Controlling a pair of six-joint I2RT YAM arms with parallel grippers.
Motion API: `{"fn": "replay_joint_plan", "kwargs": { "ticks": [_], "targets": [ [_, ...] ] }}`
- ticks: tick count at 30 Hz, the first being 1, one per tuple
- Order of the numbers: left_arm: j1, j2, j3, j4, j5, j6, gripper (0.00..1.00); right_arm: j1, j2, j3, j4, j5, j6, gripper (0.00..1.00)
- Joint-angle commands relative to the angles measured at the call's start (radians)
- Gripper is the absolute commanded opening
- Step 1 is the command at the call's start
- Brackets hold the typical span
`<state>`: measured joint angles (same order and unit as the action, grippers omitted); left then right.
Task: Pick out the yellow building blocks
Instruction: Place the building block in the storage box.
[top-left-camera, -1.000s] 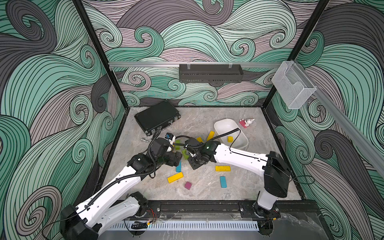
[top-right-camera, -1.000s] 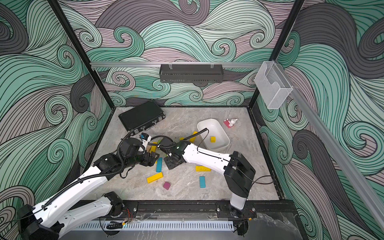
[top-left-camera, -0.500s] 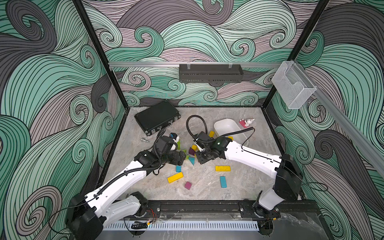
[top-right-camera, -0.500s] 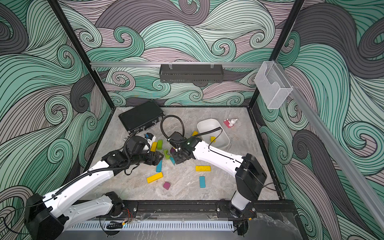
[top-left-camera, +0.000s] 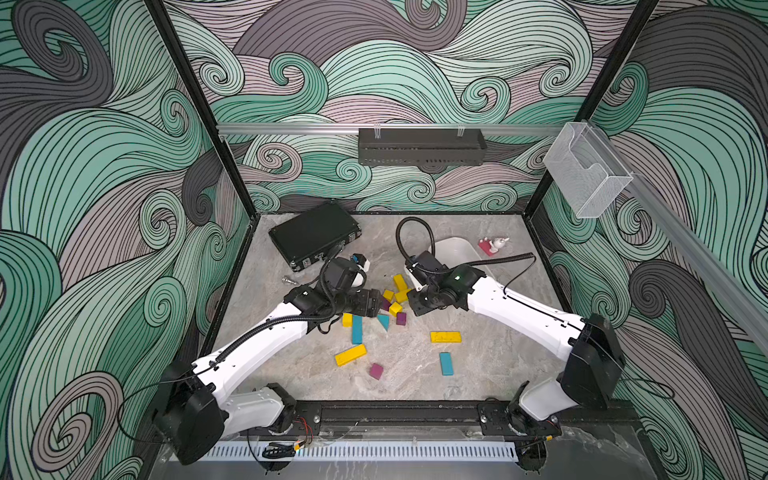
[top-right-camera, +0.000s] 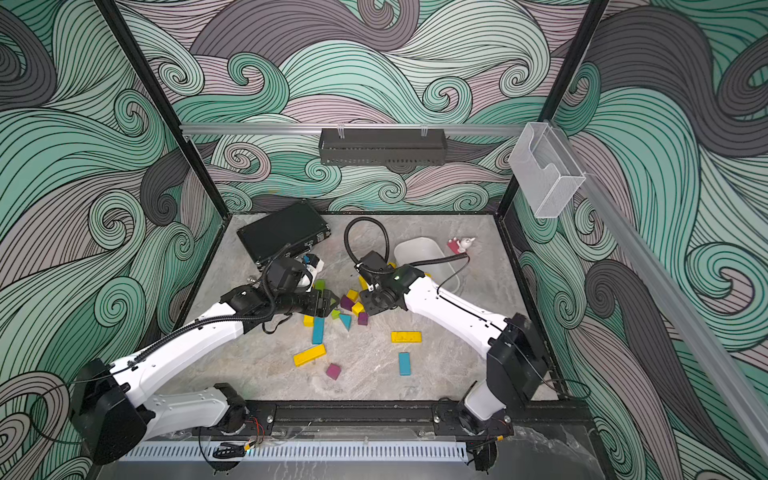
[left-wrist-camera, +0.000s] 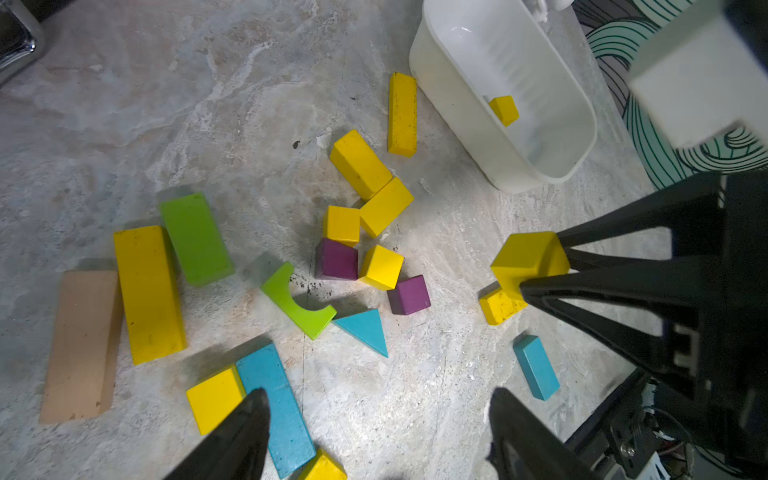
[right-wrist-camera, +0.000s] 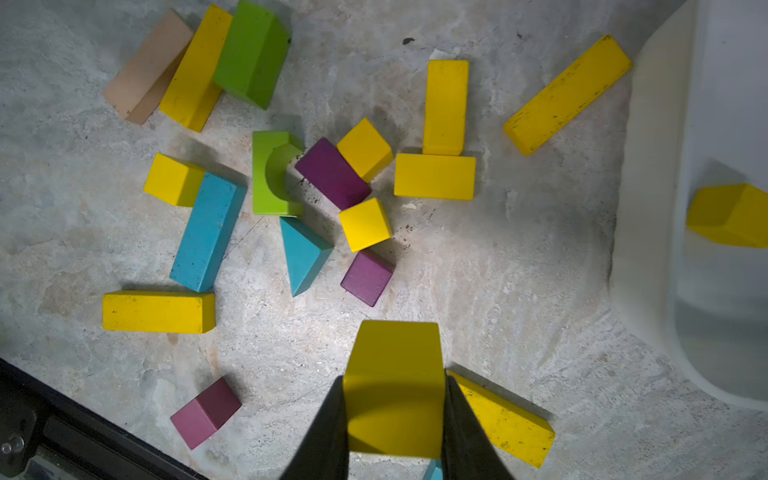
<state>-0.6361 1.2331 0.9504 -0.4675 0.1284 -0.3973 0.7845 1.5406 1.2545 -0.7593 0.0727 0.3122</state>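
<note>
Several yellow building blocks (right-wrist-camera: 434, 176) lie mixed with other colours mid-table: cubes (left-wrist-camera: 381, 267), short bars (left-wrist-camera: 359, 164) and long bars (top-left-camera: 445, 336). My right gripper (right-wrist-camera: 395, 376) is shut on a yellow cube (left-wrist-camera: 528, 262) and holds it above the table, between the cluster and the white bin (top-left-camera: 455, 246). One yellow cube (left-wrist-camera: 503, 110) lies inside the bin. Over the cluster's left side, my left gripper (left-wrist-camera: 378, 395) stands open with nothing between its fingers, near a teal bar (left-wrist-camera: 276, 409) and a yellow cube (left-wrist-camera: 214, 399).
A black case (top-left-camera: 313, 237) lies at the back left, with a metal bolt (top-left-camera: 289, 280) near it. A pink and white toy (top-left-camera: 492, 245) sits to the right of the bin, by its back end. Lime-green blocks (left-wrist-camera: 195, 239), purple cubes (left-wrist-camera: 336, 259), teal blocks (top-left-camera: 445, 363) and a tan bar (left-wrist-camera: 81, 345) lie among the yellow ones.
My right gripper has moved right, away from the cluster towards the bin, with the yellow cube in it. The left gripper has shifted a little to the right over the blocks.
</note>
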Motion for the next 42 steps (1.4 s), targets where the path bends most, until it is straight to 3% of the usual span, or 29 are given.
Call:
{"fn": "replay_joint_plan", "kwargs": {
  "ticks": [1, 20, 31, 42],
  "targets": [
    [0.001, 0.042, 0.065, 0.019, 0.050, -0.014, 0.81, -0.038, -0.026, -0.013, -0.003, 0.016, -0.016, 0.21],
    [-0.016, 0.386, 0.345, 0.044, 0.222, -0.022, 0.80, -0.310, -0.031, -0.019, 0.045, -0.017, -0.012, 0.22],
    [-0.043, 0.501, 0.464, 0.022, 0.268, -0.017, 0.80, -0.454, 0.099, 0.052, 0.088, -0.027, -0.034, 0.22],
    [-0.067, 0.557, 0.510, -0.015, 0.292, 0.000, 0.80, -0.511, 0.298, 0.204, 0.089, -0.031, -0.059, 0.24]
  ]
}}
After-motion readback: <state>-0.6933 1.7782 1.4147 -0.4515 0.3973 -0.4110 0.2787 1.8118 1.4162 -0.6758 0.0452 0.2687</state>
